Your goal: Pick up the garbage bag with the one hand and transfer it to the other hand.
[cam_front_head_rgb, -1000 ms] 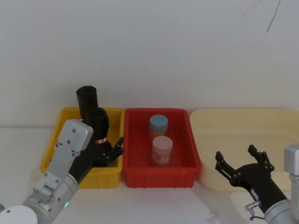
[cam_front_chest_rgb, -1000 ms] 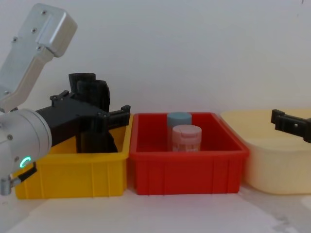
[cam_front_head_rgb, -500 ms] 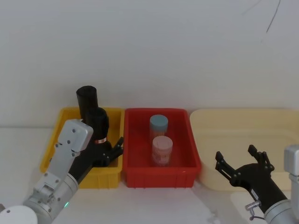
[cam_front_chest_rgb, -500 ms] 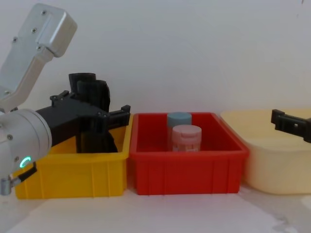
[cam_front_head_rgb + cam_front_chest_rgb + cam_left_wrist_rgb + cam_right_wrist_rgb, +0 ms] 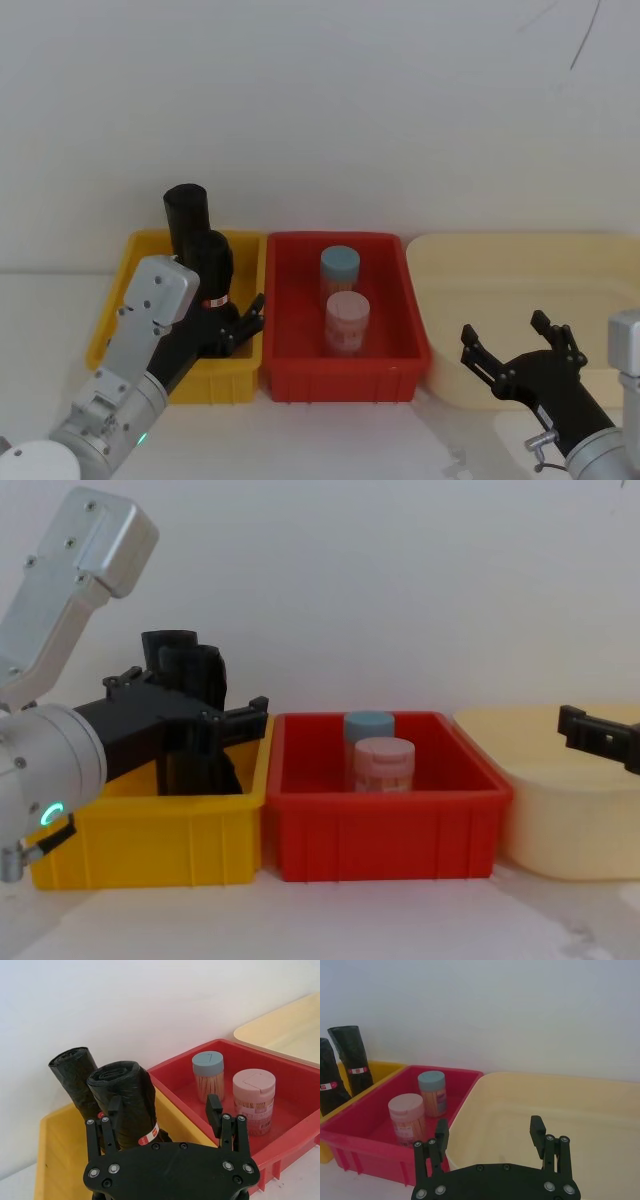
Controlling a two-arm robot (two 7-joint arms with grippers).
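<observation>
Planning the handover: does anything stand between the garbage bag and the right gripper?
Yes. The red bin, holding two jars, sits between the bag in the yellow bin and the open right gripper by the cream tub.

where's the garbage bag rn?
Left side of the head view: the garbage bag stands in the yellow bin, just in front of a slimmer black roll, with the open left claw right at it.

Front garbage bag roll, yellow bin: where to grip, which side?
Mid-body at the label band, from the robot's side: the garbage bag stands near upright above the yellow bin rim, second roll behind. Open left end effector faces it.
</observation>
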